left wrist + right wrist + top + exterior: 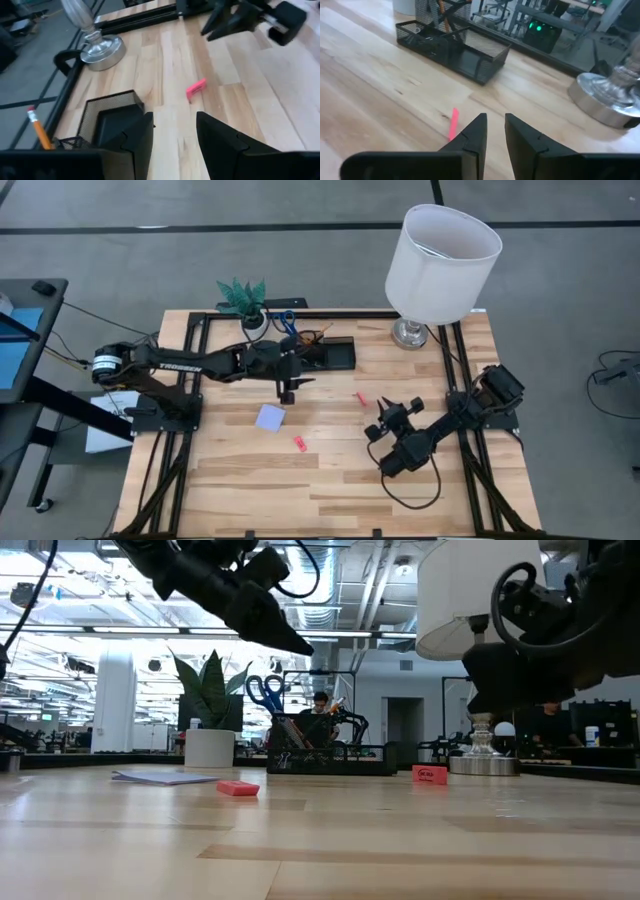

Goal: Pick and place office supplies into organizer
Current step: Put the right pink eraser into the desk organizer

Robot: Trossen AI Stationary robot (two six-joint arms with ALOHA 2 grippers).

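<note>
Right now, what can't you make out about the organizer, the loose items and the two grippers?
- Organizer contents: the left arm overlaps it in the high view; mesh walls hide the trays in the low view.
- Tiny clips: too small to find in any view.
- Pink piece: partly behind the right gripper in the right wrist view.
- Note pad: edge-on in the low view.
- Left gripper: nothing visible between its spread fingers.
</note>
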